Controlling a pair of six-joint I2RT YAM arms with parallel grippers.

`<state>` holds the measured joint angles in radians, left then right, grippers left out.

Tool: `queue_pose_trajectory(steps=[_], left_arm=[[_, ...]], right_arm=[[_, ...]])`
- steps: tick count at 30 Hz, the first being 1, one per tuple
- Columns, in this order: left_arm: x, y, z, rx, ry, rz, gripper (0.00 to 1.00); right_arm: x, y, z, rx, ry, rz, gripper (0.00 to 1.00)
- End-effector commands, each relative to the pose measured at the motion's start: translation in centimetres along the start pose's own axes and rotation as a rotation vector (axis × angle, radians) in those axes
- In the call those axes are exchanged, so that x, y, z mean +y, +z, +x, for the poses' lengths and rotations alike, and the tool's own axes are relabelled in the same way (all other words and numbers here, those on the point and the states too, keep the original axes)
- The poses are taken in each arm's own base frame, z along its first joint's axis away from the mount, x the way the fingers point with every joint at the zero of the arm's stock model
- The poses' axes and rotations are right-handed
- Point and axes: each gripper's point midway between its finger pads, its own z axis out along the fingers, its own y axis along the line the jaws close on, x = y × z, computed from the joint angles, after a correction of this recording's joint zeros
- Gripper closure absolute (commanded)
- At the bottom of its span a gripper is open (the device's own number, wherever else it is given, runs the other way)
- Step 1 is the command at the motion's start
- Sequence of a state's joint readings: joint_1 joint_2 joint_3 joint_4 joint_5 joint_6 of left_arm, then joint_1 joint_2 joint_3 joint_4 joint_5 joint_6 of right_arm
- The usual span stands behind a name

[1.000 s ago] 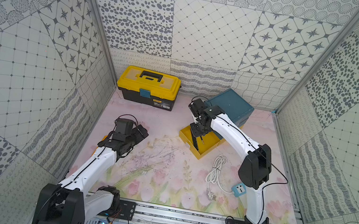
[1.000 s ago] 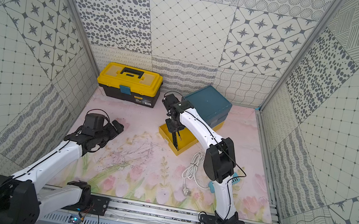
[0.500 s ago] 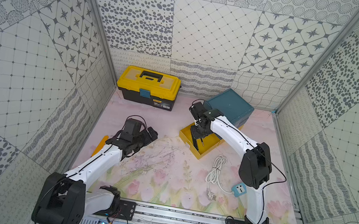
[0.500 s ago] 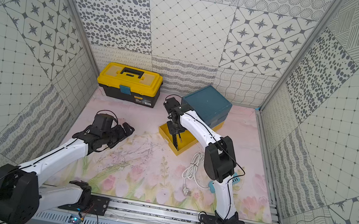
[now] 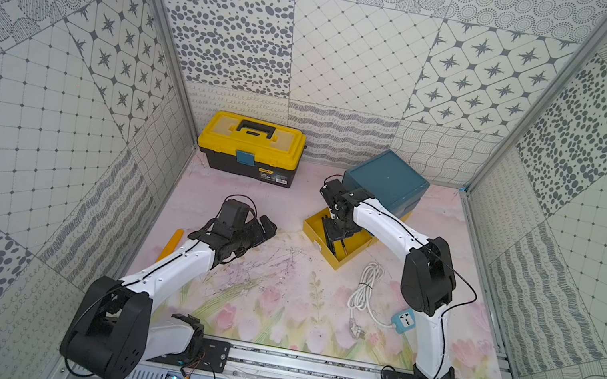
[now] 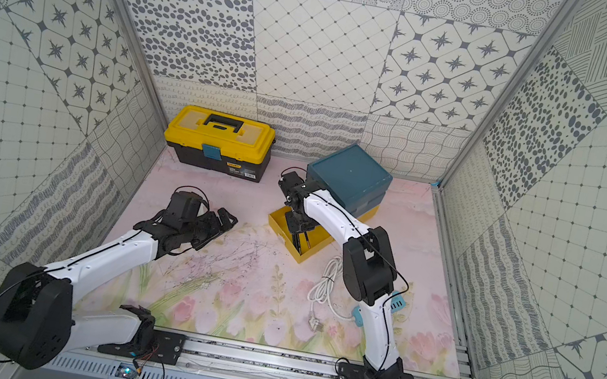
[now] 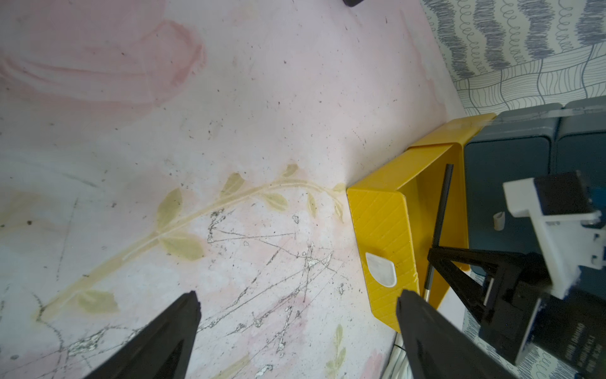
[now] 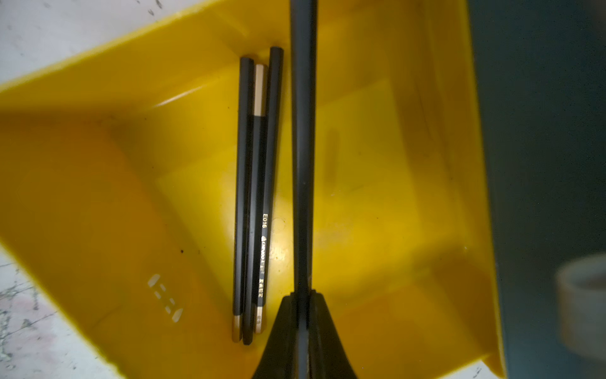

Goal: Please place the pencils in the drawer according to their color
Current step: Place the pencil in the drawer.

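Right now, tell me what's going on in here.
The right gripper is shut on a dark pencil, holding it over the pulled-out yellow drawer of the teal chest, where three dark pencils already lie. The left gripper hangs open and empty above the floral mat, beside that drawer.
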<state>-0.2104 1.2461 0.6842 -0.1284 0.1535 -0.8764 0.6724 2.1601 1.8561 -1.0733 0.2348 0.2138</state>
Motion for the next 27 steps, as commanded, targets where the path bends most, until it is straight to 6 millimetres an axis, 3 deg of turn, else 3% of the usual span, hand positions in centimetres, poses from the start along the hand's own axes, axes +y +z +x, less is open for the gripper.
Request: queue_pose_trajectory(steps=[1, 10, 15, 27], left_arm=[[-1.7, 0.1, -0.6, -0.016, 0.009, 0.056, 0.01], [-2.7, 0.6, -0.2, 0.006, 0.035, 0.084, 0.01], [-3.5, 0.9, 0.2, 0.016, 0.065, 0.100, 0.01], [-7.7, 0.9, 2.2, 0.009, 0.304, 0.237, 0.01]], right_arm=[[0.2, 1.0, -0.3, -0.001, 0.014, -0.003, 0.92], [0.0, 0.3, -0.5, -0.017, 0.019, -0.005, 0.75], [-0.1, -1.2, -0.9, -0.046, 0.027, -0.019, 0.73], [-1.5, -9.1, -2.1, -0.220, 0.077, -0.072, 0.65]])
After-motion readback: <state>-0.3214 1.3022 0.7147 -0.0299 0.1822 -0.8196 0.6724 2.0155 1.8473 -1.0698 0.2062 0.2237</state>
